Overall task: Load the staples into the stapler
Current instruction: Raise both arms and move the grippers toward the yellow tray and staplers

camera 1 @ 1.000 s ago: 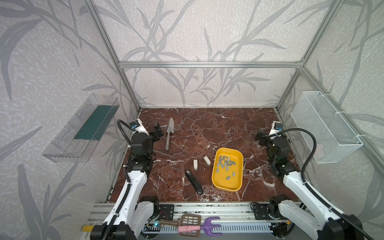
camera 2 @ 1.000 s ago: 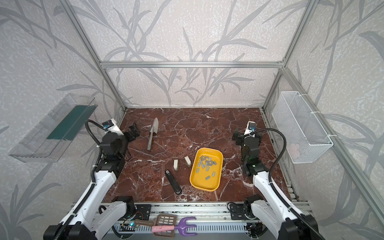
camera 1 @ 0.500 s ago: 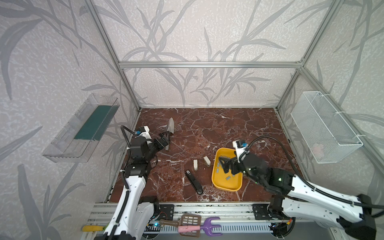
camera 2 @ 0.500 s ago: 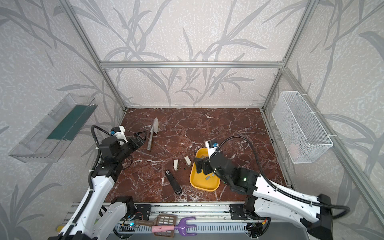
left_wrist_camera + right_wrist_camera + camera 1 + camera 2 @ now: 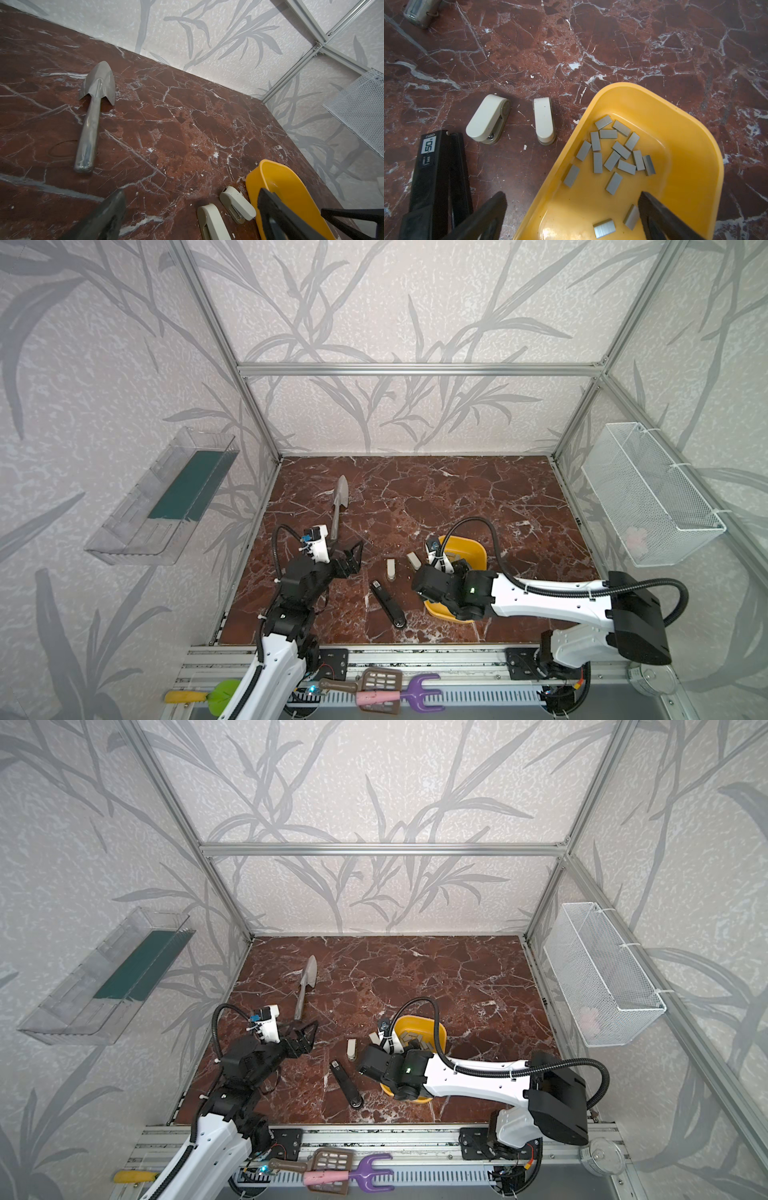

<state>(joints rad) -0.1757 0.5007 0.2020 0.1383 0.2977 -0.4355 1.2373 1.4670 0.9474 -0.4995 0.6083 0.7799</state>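
The black stapler (image 5: 388, 605) (image 5: 346, 1085) lies flat near the table's front, left of the yellow tray (image 5: 474, 548) (image 5: 441, 1029). Its labelled end shows in the right wrist view (image 5: 440, 166). Several grey staples (image 5: 618, 149) (image 5: 415, 1040) lie loose in the tray (image 5: 695, 124). My right gripper (image 5: 572, 195) hangs open over the tray's left rim, one finger above the table, one above the staples, holding nothing. My left gripper (image 5: 355, 558) (image 5: 307, 1036) (image 5: 191, 194) is open and empty, above the table behind and left of the stapler.
Two cream-white mini staplers lie between the stapler and the tray. A metal trowel (image 5: 338, 506) (image 5: 91, 120) lies at the back left. A wire basket (image 5: 648, 497) hangs on the right wall, a clear shelf (image 5: 162, 497) on the left.
My right arm has swung in from the right edge to above the yellow tray. My left gripper has dropped and moved right and toward the table's front. Both stayed open.
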